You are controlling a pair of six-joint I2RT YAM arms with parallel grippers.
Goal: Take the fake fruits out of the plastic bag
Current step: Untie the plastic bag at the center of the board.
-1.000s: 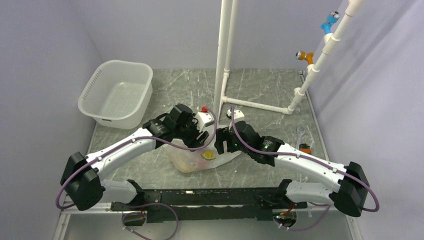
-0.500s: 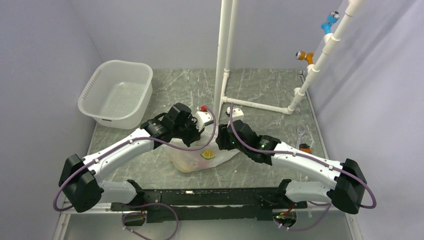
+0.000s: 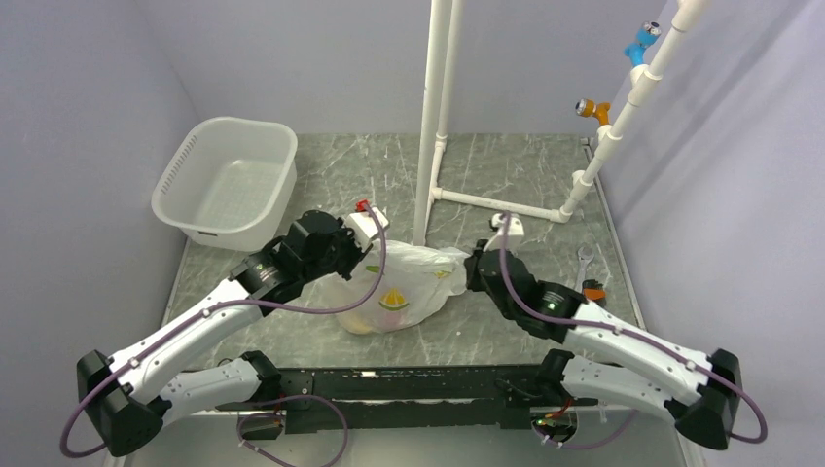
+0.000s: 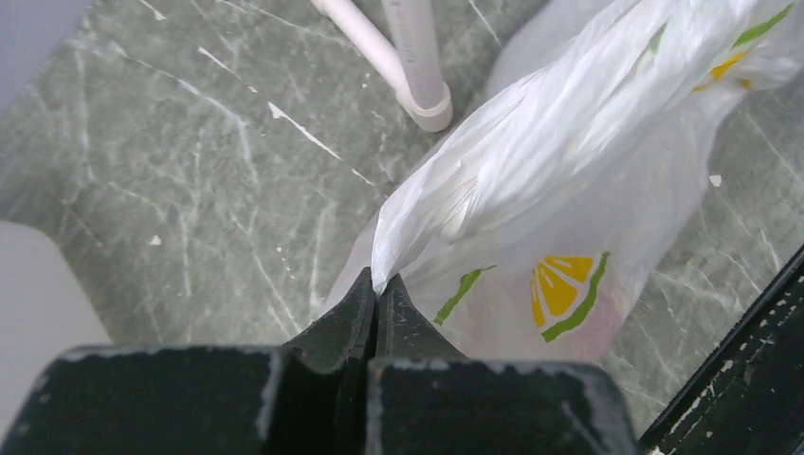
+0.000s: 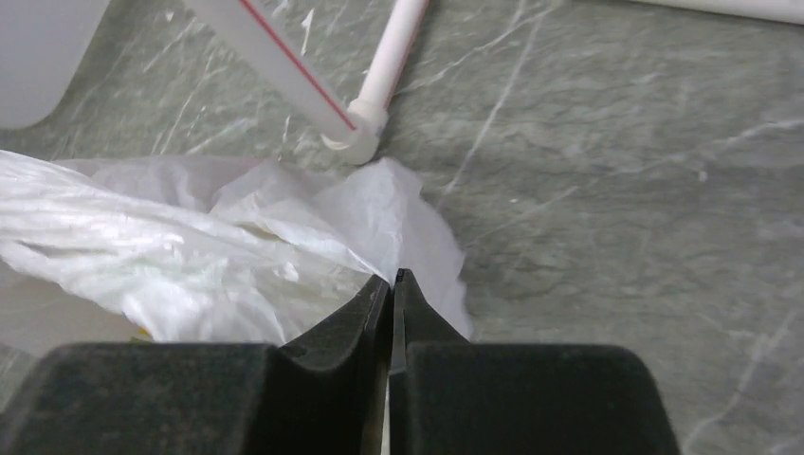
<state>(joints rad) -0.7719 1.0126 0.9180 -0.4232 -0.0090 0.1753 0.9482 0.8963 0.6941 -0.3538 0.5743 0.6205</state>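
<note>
I see a grey-green marbled worktop [image 3: 506, 165], evenly lit and boxed in by plain pale lavender walls [image 3: 321, 58] at the back and both sides. A white pipe frame [image 3: 435, 97] rises from its middle. At far right a slanted pipe [image 3: 616, 124] carries a blue clamp [image 3: 639, 44] and an orange clamp [image 3: 591, 108].

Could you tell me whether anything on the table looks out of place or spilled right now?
Nothing is spilled. The plastic bag lies stretched between the left gripper and right gripper, each pinching an end. The only stray items are what looks like a small wrench and an orange and black object at the right edge of the table.
</note>
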